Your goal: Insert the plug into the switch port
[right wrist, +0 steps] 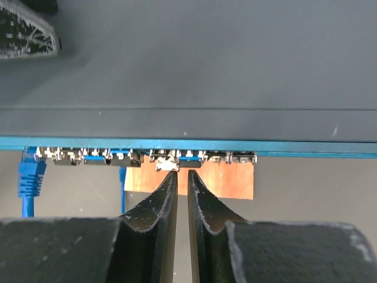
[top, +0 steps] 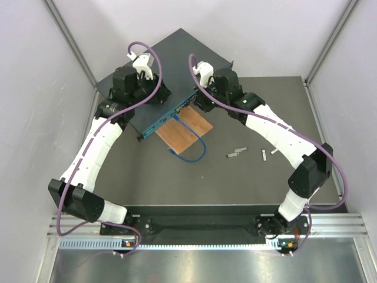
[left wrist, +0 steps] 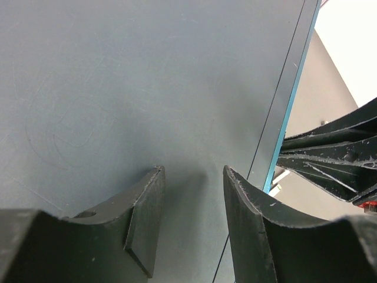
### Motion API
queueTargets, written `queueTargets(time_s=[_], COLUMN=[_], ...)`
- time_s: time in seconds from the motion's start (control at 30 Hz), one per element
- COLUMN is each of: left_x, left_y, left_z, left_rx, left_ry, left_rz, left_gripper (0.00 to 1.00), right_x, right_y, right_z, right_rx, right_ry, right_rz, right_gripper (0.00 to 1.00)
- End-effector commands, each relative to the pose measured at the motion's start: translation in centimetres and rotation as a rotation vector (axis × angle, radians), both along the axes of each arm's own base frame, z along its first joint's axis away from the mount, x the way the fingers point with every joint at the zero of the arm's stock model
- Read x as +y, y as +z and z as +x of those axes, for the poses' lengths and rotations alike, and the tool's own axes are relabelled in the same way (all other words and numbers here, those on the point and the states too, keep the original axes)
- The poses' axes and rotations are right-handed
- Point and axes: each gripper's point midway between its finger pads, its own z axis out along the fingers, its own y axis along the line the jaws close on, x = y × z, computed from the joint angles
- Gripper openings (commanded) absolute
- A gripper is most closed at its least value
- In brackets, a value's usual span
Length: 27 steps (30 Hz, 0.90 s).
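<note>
**A:** Item one, right gripper (right wrist: 182, 174): what is it doing?

**B:** Its jaws are standing almost together with a thin slit between them. I am seeing nothing pinched. The tips are pointing at the port row (right wrist: 147, 157), just ahead.

**A:** Item two, the plug (right wrist: 29, 177)?

**B:** Blue, hanging off to that gripper's left at the row's far end. Seated or not, I cannot tell.

**A:** Item three, the switch (right wrist: 188, 71)?

**B:** Lying beyond the tips. The left gripper (left wrist: 193, 171), fingers apart, is sitting over its top.

**A:** Handling note?

**B:** I am judging that the plug wants squaring to a port and pushing straight in while the switch is being steadied.
</note>
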Motion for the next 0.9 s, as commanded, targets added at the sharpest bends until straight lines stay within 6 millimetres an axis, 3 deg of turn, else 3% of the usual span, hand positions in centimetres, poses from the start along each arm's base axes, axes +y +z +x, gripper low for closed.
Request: queueTargets(time_s=[0.0, 0.53, 0.87], left_x=[0.2, 0.1, -0.2], left_y=[-0.8, -1.7, -2.5], left_z=[0.3, 0.2, 0.1], left_rx=[0.024, 0.052, 0.080], left_ry=[0.009, 0.009, 0.003], left_rz=[0.006, -0.002, -0.016], left_gripper=[0.50, 0.50, 0.49], right_x=[0.7, 2.6, 4.5], right_y=[4.6, 4.5, 6.4], right_z=[1.6, 2.4, 2.8], right_rx=[-0.091, 0.029, 0.096], right_ry=[-0.031, -0.110, -0.113], right_rz=[0.115, 0.297, 0.433], right_gripper=[0.12, 0.12, 0.10])
